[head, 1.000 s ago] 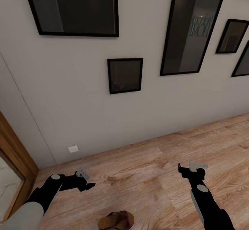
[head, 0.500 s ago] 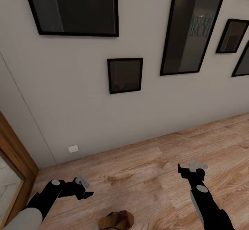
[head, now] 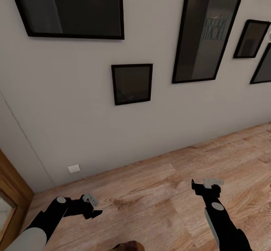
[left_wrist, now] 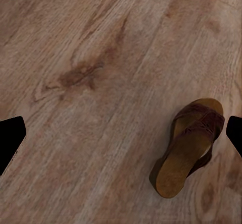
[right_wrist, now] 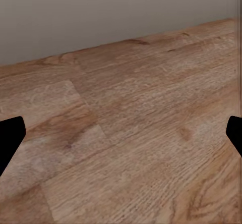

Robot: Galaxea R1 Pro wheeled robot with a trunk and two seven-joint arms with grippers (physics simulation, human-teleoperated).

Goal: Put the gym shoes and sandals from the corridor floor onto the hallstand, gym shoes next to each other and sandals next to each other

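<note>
At the far left of the head view a wooden door frame [head: 11, 183] meets the grey wall [head: 75, 111], which carries a white outlet plate [head: 73, 168] low down and several dark framed pictures [head: 131, 83] above. The left gripper [head: 92, 205] hangs low over the corridor floor [head: 158, 190], its fingers spread wide with nothing between them. In the left wrist view a brown sandal [left_wrist: 190, 146] lies flat on the planks, footbed up, close to one fingertip [left_wrist: 235, 133]; in the head view its edge shows at the bottom [head: 130, 246], between the two arms. The right gripper [head: 205, 185] hovers above bare planks near the wall, fingers likewise spread apart and empty.
</note>
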